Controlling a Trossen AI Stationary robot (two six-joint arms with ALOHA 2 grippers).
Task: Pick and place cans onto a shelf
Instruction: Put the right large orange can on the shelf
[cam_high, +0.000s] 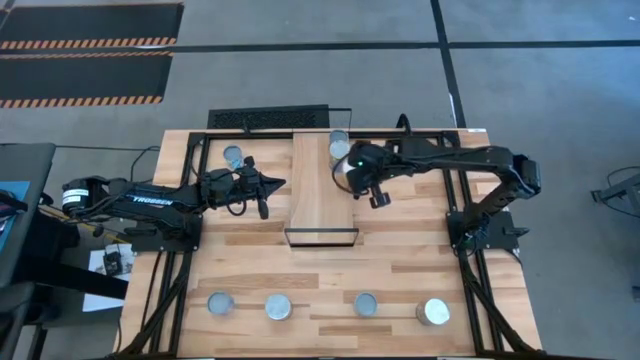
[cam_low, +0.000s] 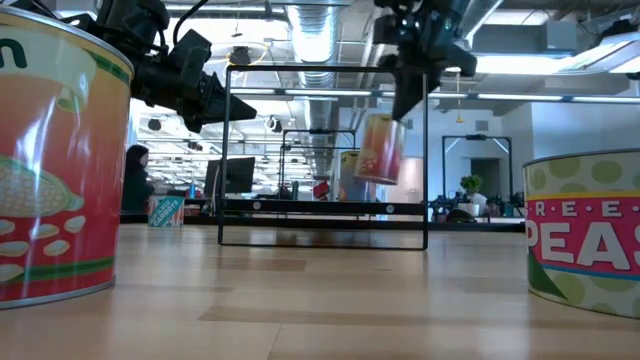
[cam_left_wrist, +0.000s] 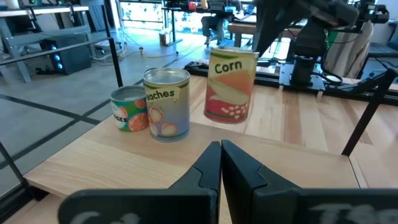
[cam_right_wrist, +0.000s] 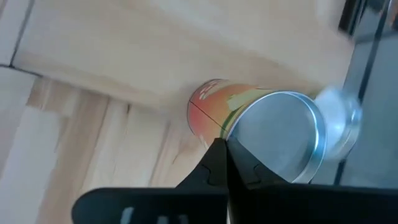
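Note:
My right gripper (cam_high: 350, 172) is shut on a Corn can (cam_low: 380, 147), red and orange with a silver top, over the right edge of the shelf (cam_high: 320, 205). The shelf is a light-wood plank in a black frame. A Peaches can (cam_left_wrist: 166, 102) and a shorter orange can (cam_left_wrist: 129, 111) stand on their bases at the plank's far end (cam_high: 338, 146). My left gripper (cam_high: 280, 183) is shut and empty, level, just left of the shelf and pointing at it. My right gripper comes at the Corn can from above, its fingers (cam_low: 405, 100) on the can's upper end (cam_low: 385, 120). The fingers themselves hide the place of contact. The can hangs below them, tilted and lifted clear, with its silver top (cam_right_wrist: 280, 137) toward the wrist camera.
One can (cam_high: 233, 157) stands on the table left of the shelf's far end. Several cans stand in a row near the table's near edge (cam_high: 220, 303) (cam_high: 278, 307) (cam_high: 366, 304) (cam_high: 433, 312). Black frame rails (cam_high: 190, 190) run along the table's sides.

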